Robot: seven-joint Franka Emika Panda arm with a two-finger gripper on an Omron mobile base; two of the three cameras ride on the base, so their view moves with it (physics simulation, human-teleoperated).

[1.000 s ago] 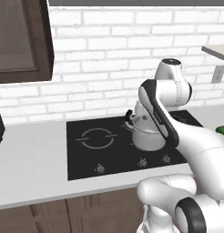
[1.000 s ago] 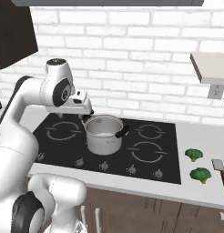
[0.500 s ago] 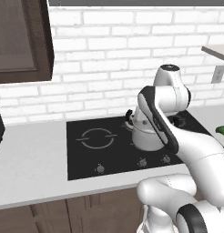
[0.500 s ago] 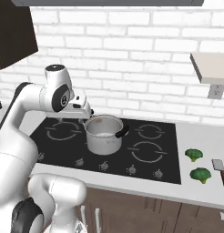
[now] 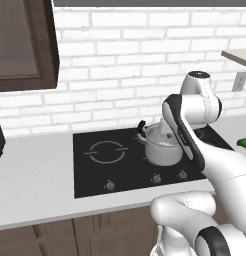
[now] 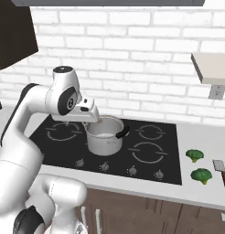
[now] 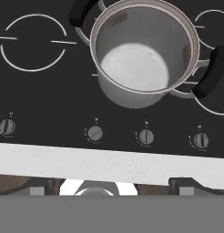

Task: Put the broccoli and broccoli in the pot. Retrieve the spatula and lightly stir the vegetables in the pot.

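Observation:
The steel pot (image 6: 104,137) stands on the black cooktop with nothing inside it, and its bare bottom (image 7: 134,63) shows in the hand view. Two green broccoli florets (image 6: 194,155) (image 6: 201,175) lie on the white counter right of the cooktop. One of them (image 5: 244,143) peeks in at the right edge of the left base view. The spatula (image 6: 222,176) lies beside them at the counter's right edge. My gripper (image 7: 114,185) hovers over the cooktop's front edge, looking down at the pot. It is open, its fingertips (image 7: 38,187) set wide apart and holding nothing.
The cooktop (image 6: 151,155) has several burner rings and a row of knobs (image 7: 145,136) along its front. A brick wall rises behind it. A dark cabinet (image 5: 22,45) hangs at the upper left and a shelf (image 6: 212,68) at the upper right.
The hand has sunk a little toward the pot's left side. Pot, broccoli and spatula have stayed in place.

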